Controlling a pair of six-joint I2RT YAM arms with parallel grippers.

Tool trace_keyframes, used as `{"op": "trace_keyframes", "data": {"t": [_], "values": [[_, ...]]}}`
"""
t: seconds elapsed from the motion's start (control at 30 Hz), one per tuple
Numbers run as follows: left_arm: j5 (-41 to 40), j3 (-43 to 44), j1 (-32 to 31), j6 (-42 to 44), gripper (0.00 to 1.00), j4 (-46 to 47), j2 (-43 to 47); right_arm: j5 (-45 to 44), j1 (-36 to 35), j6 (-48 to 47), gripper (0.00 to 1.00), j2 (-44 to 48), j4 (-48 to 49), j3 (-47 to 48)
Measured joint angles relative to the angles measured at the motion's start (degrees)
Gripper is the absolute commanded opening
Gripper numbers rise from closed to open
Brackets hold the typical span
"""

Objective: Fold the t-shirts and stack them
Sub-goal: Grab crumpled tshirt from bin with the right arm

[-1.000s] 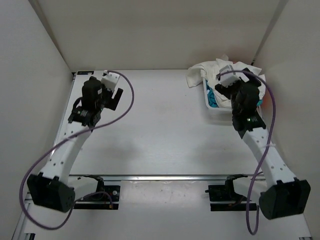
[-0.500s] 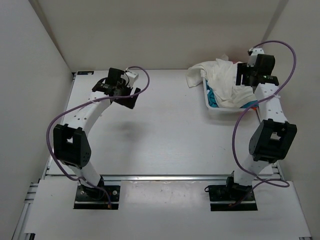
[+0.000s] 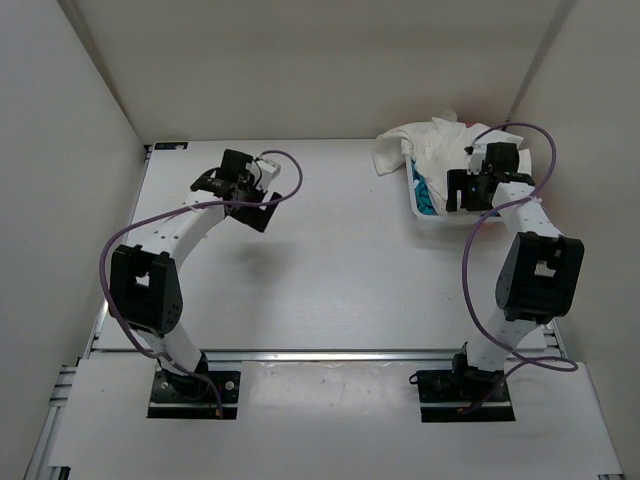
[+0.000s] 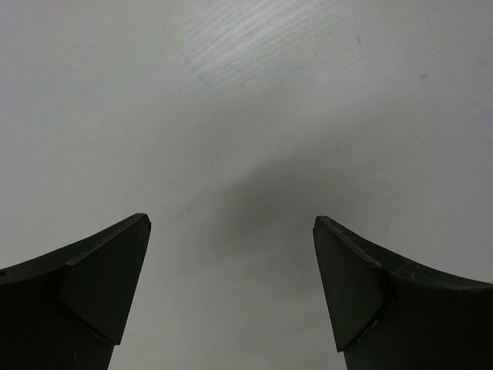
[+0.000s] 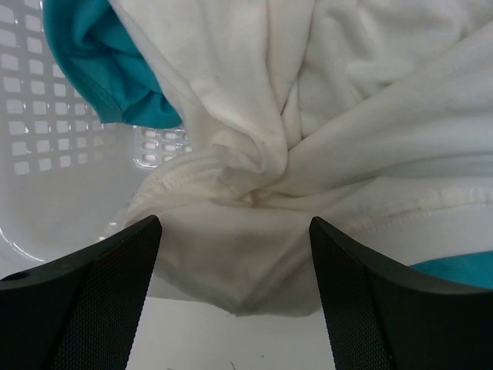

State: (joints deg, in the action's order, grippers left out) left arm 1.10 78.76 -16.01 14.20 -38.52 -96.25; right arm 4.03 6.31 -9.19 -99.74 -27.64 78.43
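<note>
Over basket (image 5: 46, 116), right pincer (image 5: 235, 222) spread above white t-shirt (image 5: 370, 154); left pincer (image 4: 231, 220) spread, angled down over table (image 4: 246, 92).

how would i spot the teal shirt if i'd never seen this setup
Look to the far right corner of the table, where a white mesh basket sits heaped with cloth. A white t-shirt spills over most of it, and the teal t-shirt peeks out beneath that along the basket's left side. It is the only blue-green cloth there.
</note>
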Motion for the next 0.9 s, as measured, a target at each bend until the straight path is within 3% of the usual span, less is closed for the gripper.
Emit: {"op": "trace_keyframes", "data": {"t": [0.13,0.33,0.37,0.4,0.43,0.6,0.63,0.67,0.73,0.9], "values": [[-1.4,-2.8,-2.6,2.0,0.99,0.0,0.5,1.4,-0.1,-0.5,0.81,0.5,-0.3,-0.8],[-1.7,-4.1,-1.3,2.2,0.99,0.0,1.7,1.6,-1.4,-1.3,0.76,4.9,0.3,-5.1],[-1.7,-4.1,-1.1,2.2,0.98,0.0,1.8,1.3,-1.7,-1.4,0.68,5.1,0.3,-5.2],[-1.7,-4.1,-0.9,2.2,0.99,0.0,2.0,1.1,-1.9,-1.7,0.49,5.1,0.4,-5.2],[-1.7,-4.1,-0.8,2.3,0.99,0.0,2.1,0.7,-1.9,-1.7,0.42,5.1,0.5,-5.2],[-1.7,-4.4,-1.1,2.3,0.99,0.1,3.3,-1.6,-1.9,-2.0,0.37,4.8,0.9,-5.5],[-1.7,-4.5,-1.1,2.3,0.99,0.1,3.4,-1.9,-1.9,-2.1,0.31,4.6,1.0,-5.5],[-1.7,-4.6,-1.1,2.3,0.99,0.1,3.5,-2.1,-1.8,-2.4,0.17,4.4,1.2,-5.6],[-1.7,-4.7,-1.2,2.3,0.99,0.1,3.6,-2.2,-1.4,-3.0,0.00,4.4,1.2,-5.6],[-1.7,-4.9,-1.4,2.4,0.99,0.2,3.7,-1.9,-0.8,-3.3,0.00,4.4,1.3,-5.6]]}}
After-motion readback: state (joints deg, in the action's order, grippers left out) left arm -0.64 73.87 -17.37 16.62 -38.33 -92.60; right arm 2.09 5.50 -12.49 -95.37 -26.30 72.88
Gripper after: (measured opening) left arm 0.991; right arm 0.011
